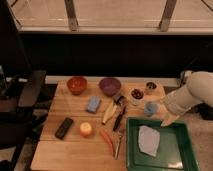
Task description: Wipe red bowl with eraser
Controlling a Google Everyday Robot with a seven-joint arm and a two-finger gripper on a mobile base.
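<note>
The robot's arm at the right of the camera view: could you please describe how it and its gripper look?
The arm is a thick, rounded, off-white shell; no cables or markings show. It narrows to the gripper, equally pale, which sits over the far rim of the green tray.

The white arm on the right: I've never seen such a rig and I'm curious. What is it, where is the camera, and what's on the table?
It is a robot's single arm; its gripper is near the far edge of the green tray, and nothing shows held in it. The one camera looks down on the wooden table from above; where it is mounted is not known. On the table lie a red bowl, a purple bowl, a light-blue sponge, a black eraser at the left, a round orange fruit, and, in the tray, a white cloth.
</note>
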